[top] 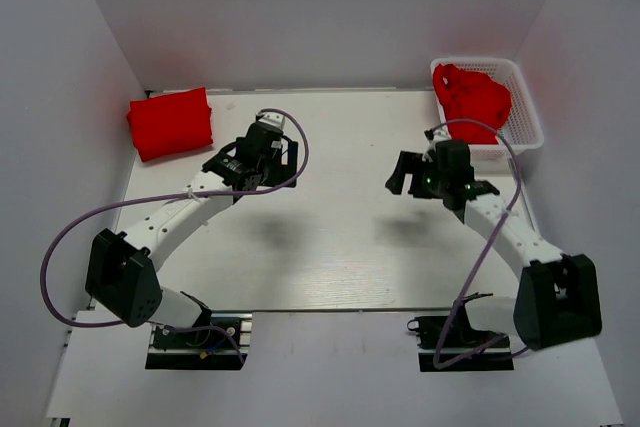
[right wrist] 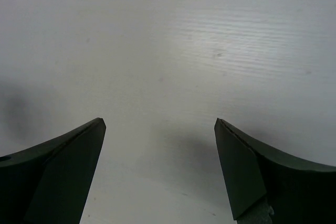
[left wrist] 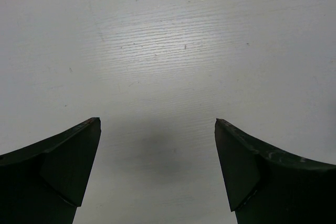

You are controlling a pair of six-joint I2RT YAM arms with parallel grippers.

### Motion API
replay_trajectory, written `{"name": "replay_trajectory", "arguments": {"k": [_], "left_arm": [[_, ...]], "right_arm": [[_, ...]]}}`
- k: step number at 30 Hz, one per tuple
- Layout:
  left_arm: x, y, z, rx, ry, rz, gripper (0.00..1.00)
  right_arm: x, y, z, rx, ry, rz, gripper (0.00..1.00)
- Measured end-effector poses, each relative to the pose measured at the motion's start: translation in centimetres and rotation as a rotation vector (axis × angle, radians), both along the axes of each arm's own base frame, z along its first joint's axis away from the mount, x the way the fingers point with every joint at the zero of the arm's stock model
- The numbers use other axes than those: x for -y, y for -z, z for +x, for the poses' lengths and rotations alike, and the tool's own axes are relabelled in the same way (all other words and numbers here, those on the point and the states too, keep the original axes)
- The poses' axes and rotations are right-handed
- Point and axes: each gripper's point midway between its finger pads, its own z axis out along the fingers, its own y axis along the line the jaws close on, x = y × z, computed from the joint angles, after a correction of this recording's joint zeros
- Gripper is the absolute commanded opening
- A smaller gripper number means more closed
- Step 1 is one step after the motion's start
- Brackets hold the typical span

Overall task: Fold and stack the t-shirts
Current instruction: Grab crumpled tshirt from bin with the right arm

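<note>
A folded red t-shirt [top: 170, 123] lies flat at the table's far left corner. Another red t-shirt [top: 472, 97] sits crumpled in the white lattice basket [top: 522, 117] at the far right. My left gripper [top: 272, 147] hovers over bare table to the right of the folded shirt, and its open jaws hold nothing [left wrist: 157, 121]. Left of the basket, my right gripper [top: 408, 173] hangs over the table, also open and empty [right wrist: 160, 121]. Both wrist views show only white tabletop between the dark fingers.
White walls enclose the table [top: 330, 247] on the left, back and right. The basket stands against the right wall. Purple cables loop off both arms. The arm bases [top: 200, 342] sit at the near edge.
</note>
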Motion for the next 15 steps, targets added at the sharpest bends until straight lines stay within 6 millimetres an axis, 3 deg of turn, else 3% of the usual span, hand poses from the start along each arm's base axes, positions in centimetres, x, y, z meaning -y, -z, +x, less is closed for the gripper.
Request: {"name": "replay_trajectory", "arguments": {"k": [5, 8, 10, 13, 15], "left_arm": [[-0.1, 0.5, -0.1, -0.006, -0.006, 0.003, 1.0], [-0.4, 0.5, 0.0, 0.0, -0.015, 0.011, 1.0], [-0.7, 0.4, 0.2, 0.002, -0.021, 0.017, 1.0], [-0.9, 0.4, 0.3, 0.008, -0.026, 0.029, 1.0], [-1.1, 0.3, 0.3, 0.013, -0.023, 0.04, 1.0]], "right_arm": [[3.8, -4.4, 9.6, 0.058, 0.221, -0.133, 0.9], [7.6, -7.9, 15.7, 0.117, 0.355, -0.169, 0.9], [10.3, -9.2, 19.0, 0.123, 0.428, -0.187, 0.9], [15.4, -9.9, 24.5, 0.136, 0.534, -0.218, 0.9], [18.7, -9.1, 27.9, 0.131, 0.593, -0.251, 0.9]]}}
